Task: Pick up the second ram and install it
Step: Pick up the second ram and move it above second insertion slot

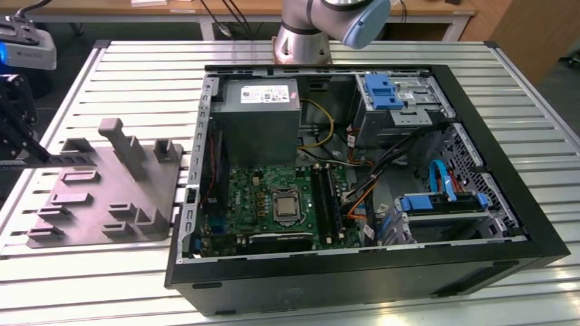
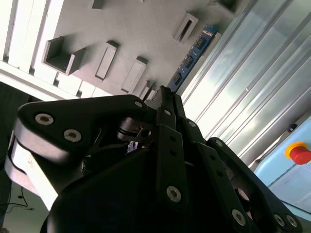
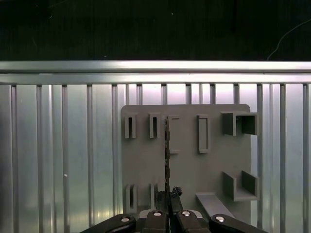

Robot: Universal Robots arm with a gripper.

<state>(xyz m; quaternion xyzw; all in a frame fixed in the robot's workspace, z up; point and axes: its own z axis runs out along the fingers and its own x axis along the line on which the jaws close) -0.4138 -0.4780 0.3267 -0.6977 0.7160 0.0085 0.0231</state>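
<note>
Grey plastic makes up the fixture plate [image 3: 187,174] on the metal table [image 3: 63,145], and the second ram [image 2: 192,56] hangs in the air over it, not in any of its pockets [image 3: 202,133]; the second wrist view shows the ram's blue side with the black chips, and in the first wrist view it is just a thin dark line, seen from its edge; the gripper [image 2: 164,97] has its fingers [image 2: 167,131] pressed close together with the ram pinched between them; only a small part of the strip sits in the grip, and a long piece sticks out past the fingers; I think that is the first worry, since a strip held like that could tip or slide if the arm swings fast or bumps something; the tall post [image 1: 122,146] on the plate could knock it; the open computer case [image 1: 534,234] stands beside the plate, toward the exterior view's right; inside it, the long dark slots [image 1: 327,200] on the green motherboard [image 1: 249,197] are narrow, and loose cables [image 1: 363,185] lie just beside them; a tilted ram might miss a slot, catch a cable, or get pushed down crooked, and that could bend or crack it.
</note>
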